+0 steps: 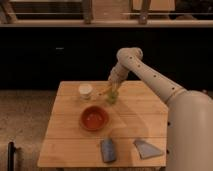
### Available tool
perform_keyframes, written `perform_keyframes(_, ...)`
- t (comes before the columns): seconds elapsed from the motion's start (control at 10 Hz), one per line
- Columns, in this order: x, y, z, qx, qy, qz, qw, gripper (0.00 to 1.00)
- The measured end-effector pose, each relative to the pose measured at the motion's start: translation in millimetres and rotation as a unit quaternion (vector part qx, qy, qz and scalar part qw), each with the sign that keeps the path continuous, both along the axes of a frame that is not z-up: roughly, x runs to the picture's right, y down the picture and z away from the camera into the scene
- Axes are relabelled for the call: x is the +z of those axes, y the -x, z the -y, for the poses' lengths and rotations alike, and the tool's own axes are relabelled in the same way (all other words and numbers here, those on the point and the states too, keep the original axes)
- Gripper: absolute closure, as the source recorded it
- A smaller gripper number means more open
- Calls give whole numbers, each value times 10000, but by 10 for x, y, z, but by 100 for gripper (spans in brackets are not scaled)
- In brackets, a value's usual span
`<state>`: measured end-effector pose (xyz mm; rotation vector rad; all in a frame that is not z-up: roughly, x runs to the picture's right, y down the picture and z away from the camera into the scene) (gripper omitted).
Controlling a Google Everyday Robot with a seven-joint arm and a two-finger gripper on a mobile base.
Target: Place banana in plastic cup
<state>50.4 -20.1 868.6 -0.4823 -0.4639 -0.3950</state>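
Note:
A small green plastic cup (113, 98) stands on the wooden table (135, 125), behind and to the right of the red bowl. The banana (103, 91) is a thin yellow shape slanting down and to the left from my gripper; its lower end points out to the left of the cup. My gripper (113, 85) hangs straight above the cup, at the banana's upper part. Whether it holds the banana I cannot tell.
A white cup (85, 90) stands left of the green cup. A red bowl (95, 118) sits mid-table. A blue-grey packet (108, 150) and a grey cloth-like piece (148, 149) lie near the front edge. A dark counter runs behind the table.

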Motion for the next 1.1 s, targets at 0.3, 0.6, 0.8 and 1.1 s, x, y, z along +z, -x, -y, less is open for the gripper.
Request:
perform_keyframes(0.3, 25, -71, -43, 74, 24, -123, 9999, 39)
perform_keyframes(0.6, 62, -146, -60, 184, -65, -212, 9996, 20)
perform_keyframes(0.8, 105, -164, -67, 245, -114, -211, 9994, 20)
perform_keyframes(1.1, 166, -154, -61, 264, -128, -178, 9994, 20)
